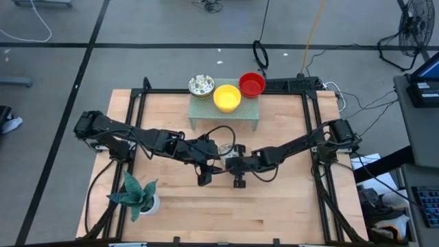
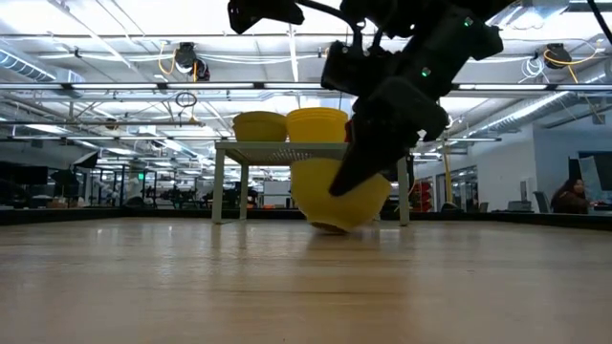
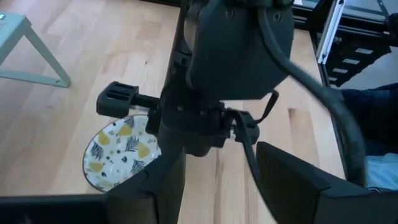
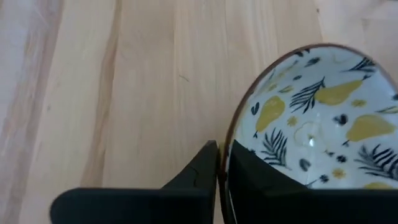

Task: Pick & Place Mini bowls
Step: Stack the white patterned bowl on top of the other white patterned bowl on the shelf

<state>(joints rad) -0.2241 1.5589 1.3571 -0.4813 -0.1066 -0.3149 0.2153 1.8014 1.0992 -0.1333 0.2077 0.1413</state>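
Fingers of the right gripper [image 4: 219, 174] clamp the patterned bowl's [image 4: 317, 118] rim; left gripper's [image 1: 204, 180] fingers apart nearby.

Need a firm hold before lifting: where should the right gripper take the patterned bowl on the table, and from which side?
By its rim. The patterned bowl is shallow and thin-walled, so one finger goes inside and one outside, coming from above. The right gripper straddles the rim that way.
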